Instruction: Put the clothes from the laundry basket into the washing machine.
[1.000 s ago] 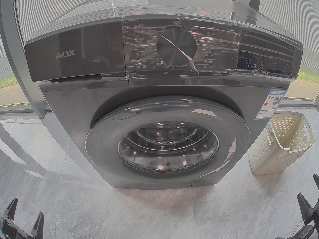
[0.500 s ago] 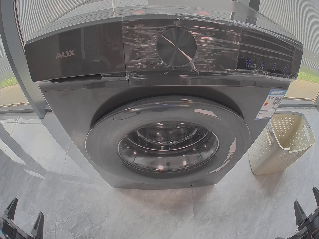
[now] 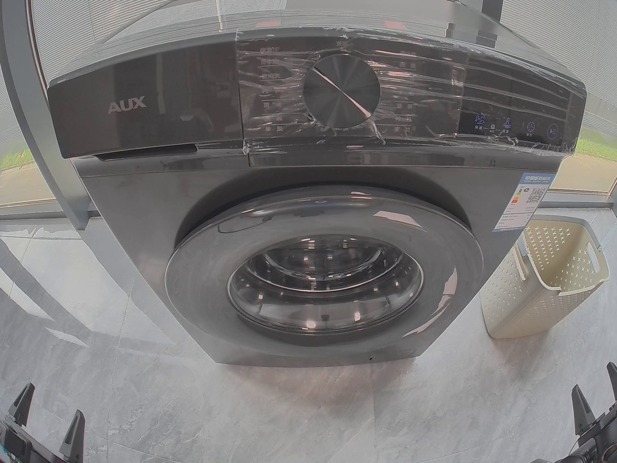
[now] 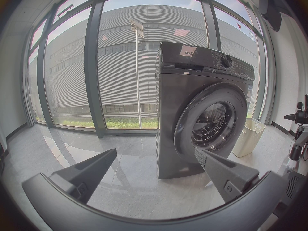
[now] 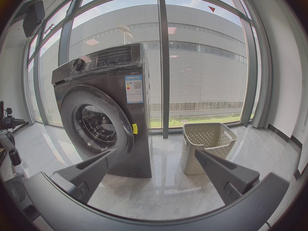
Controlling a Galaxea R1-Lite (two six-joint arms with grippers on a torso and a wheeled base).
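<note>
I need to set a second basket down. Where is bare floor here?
Bare grey tiled floor lies before the dark grey front-loading washing machine and before the cream perforated plastic laundry basket. Tight: the gap between those two.

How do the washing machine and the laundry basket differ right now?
The washing machine is dark grey and tall; the laundry basket is cream, perforated and much lower. The washing machine's round door is shut; the laundry basket is open at the top, with no clothes showing above its rim. Both stand upright on the floor, side by side.
</note>
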